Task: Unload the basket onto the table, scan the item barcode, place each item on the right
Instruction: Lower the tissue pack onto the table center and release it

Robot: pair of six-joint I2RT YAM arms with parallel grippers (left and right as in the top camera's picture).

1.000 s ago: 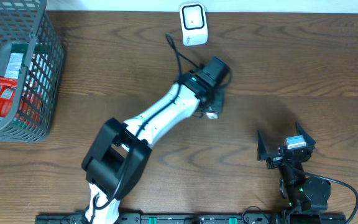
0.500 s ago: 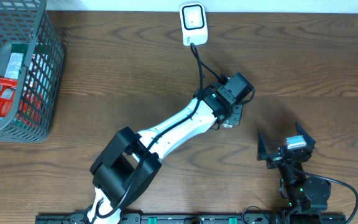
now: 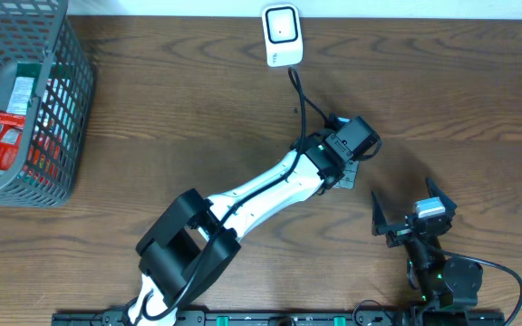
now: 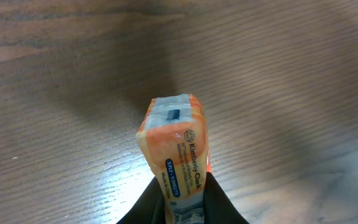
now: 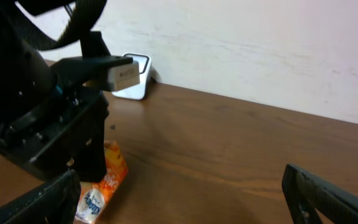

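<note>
An orange and white tissue pack (image 4: 176, 149) is the item, and my left gripper (image 4: 183, 190) is shut on its lower end, one black finger (image 4: 151, 204) on each side. Overhead, the left gripper (image 3: 347, 170) hangs over the table right of centre and hides the pack. The white barcode scanner (image 3: 281, 34) stands at the table's back edge, well apart from the pack. In the right wrist view the pack (image 5: 101, 183) hangs just above the wood below the left arm, the scanner (image 5: 132, 84) behind it. My right gripper (image 3: 412, 210) rests open and empty near the front right.
A grey wire basket (image 3: 72, 100) sits at the far left, with a red packet (image 3: 3, 140) and other goods inside. The left arm's black cable (image 3: 299, 95) loops up toward the scanner. A pale wall (image 5: 260, 43) rises behind the table.
The left arm has swung right and slightly toward the front with the tissue pack still in its grip. The right arm has hardly moved.
</note>
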